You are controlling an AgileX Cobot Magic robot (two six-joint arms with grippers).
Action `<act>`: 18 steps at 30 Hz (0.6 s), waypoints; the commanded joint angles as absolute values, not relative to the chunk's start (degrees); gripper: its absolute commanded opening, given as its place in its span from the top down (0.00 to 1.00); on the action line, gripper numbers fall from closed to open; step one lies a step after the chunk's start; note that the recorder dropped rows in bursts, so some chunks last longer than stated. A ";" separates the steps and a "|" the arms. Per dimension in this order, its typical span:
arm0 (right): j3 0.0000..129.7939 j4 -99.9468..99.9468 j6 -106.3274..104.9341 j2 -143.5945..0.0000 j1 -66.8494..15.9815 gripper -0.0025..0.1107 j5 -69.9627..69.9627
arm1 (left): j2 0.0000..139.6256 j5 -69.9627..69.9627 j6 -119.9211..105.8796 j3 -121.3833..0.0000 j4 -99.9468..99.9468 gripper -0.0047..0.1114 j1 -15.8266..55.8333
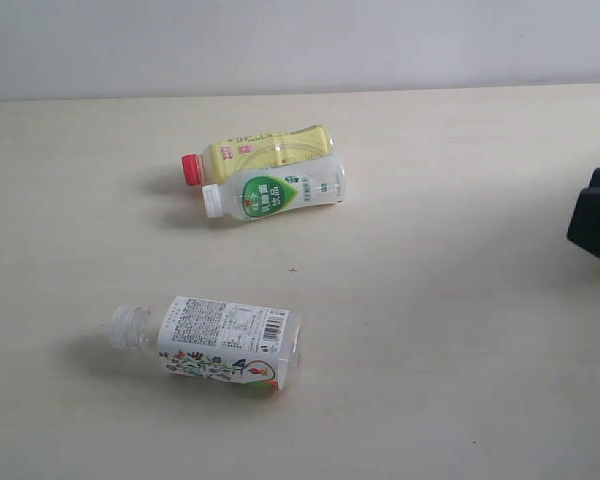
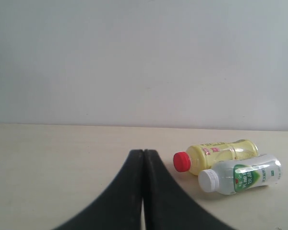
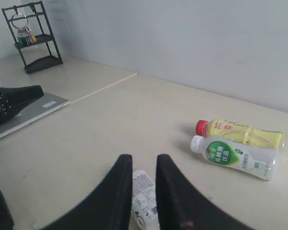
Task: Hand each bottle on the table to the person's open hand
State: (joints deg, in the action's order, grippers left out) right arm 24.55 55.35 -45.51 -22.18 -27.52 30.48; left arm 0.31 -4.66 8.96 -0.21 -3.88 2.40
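On your surface (image 1: pixel 460 350), three bottles lying flat: yellow bottle (image 1: pixel 265 152) and green-label bottle (image 1: pixel 275 192) touching, 12 o'clock; printed-label bottle (image 1: pixel 220 338), 7 o'clock; left pincer (image 2: pixel 143 158) shut, empty; right pincer (image 3: pixel 144 160) slightly parted, empty; risk: grasping either touching bottle may roll its neighbour away.

I see the yellow red-capped bottle (image 1: pixel 265 152) and white green-labelled bottle (image 1: pixel 275 192) lying touching on the table (image 1: pixel 460 350) ahead of my left claw (image 2: pixel 143 153); the clear-capped printed-label bottle (image 1: pixel 225 338) lies sideways past my right claw (image 3: pixel 144 159).

The pale counter (image 1: pixel 460 340) carries 3 bottles on their sides: a yellow bottle (image 1: pixel 265 152) touching a white bottle (image 1: pixel 280 192), and a labelled bottle (image 1: pixel 220 338) apart.
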 commanded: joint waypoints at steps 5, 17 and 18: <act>24.30 44.08 -43.22 -21.98 -27.33 0.96 31.30 | 0.00 -4.75 9.15 0.00 -4.01 0.96 2.26; 24.30 46.12 -43.22 -21.98 -27.33 0.98 33.72 | 0.00 -4.75 9.15 0.00 -4.01 0.96 2.26; 24.30 46.13 -43.22 -21.98 -27.33 0.98 33.81 | 0.00 -4.75 9.15 0.00 -4.01 0.96 2.26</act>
State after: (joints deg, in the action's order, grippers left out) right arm 24.55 45.15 -43.49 -22.18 -27.52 32.99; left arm 0.31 -4.66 8.96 -0.21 -3.88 2.40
